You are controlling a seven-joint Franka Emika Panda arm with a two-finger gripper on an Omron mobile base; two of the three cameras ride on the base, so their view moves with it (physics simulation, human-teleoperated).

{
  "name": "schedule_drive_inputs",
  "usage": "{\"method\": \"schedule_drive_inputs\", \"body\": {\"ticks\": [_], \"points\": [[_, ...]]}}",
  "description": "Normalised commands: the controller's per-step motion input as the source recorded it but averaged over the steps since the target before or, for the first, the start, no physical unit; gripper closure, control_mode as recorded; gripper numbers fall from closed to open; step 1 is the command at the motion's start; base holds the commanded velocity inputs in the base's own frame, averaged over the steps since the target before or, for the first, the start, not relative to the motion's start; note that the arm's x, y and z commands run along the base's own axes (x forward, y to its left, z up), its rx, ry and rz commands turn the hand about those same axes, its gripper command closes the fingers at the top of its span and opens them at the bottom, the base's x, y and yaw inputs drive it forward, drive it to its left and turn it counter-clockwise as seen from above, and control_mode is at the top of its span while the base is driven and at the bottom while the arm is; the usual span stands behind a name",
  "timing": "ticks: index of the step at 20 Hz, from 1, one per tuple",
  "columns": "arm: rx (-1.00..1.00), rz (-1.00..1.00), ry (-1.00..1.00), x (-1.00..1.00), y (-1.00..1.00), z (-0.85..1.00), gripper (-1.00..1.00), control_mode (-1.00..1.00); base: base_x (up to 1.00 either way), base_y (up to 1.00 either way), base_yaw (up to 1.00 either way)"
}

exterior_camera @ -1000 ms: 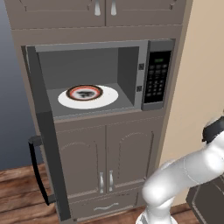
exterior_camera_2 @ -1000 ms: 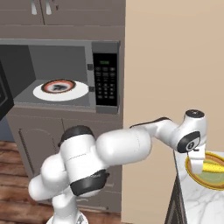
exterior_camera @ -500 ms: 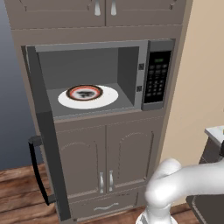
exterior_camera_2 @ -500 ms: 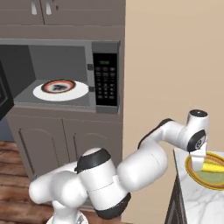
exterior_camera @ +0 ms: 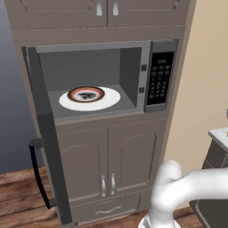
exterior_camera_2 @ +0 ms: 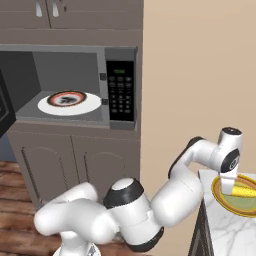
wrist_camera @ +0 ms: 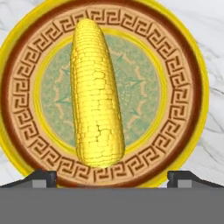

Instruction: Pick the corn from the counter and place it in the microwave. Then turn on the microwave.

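door (exterior_camera: 46, 138): swung wide open, so cavity is ready for loading
microwave (exterior_camera_2: 120, 92): white plate (exterior_camera_2: 70, 104) w/ dark-rimmed dish inside, awaits cob
gripper (wrist_camera: 112, 177): above cob, tips spread wide either side, nothing held, lined up for grab
corn (wrist_camera: 95, 94): lies on patterned plate (wrist_camera: 186, 94) on counter (exterior_camera_2: 220, 235), far right

From the hand view my gripper (wrist_camera: 112, 177) has its finger tips spread wide, with the corn (wrist_camera: 96, 94) lying lengthwise between them on a patterned yellow-rimmed plate (wrist_camera: 183, 87), so open room on both sides of the cob. Over at the microwave (exterior_camera: 133, 75) the door (exterior_camera: 46, 133) hangs wide open, so the opening's free. Only the dark-rimmed dish (exterior_camera: 86, 94) on the white plate (exterior_camera: 109, 100) takes up floor inside; the right part looks bare.
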Motion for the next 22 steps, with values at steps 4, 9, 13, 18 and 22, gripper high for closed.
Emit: {"method": "schedule_drive_inputs", "body": {"ticks": [4, 9, 13, 18, 22], "points": [[0.07, -0.08, 0.06, 0.21, -0.34, -0.18, -1.0, -1.0, 0.0, 0.0, 0.0], [0.06, -0.09, 0.06, 0.23, -0.33, -0.2, -1.0, -1.0, 0.0, 0.0, 0.0], [0.07, -0.08, 0.07, 0.15, -0.26, -0.24, -1.0, -1.0, 0.0, 0.0, 0.0], [0.08, -0.07, 0.04, 0.02, -0.31, -0.37, 1.0, -1.0, 0.0, 0.0, 0.0], [0.06, -0.04, -0.01, -0.16, -0.19, -0.37, 1.0, -1.0, 0.0, 0.0, 0.0]]}}
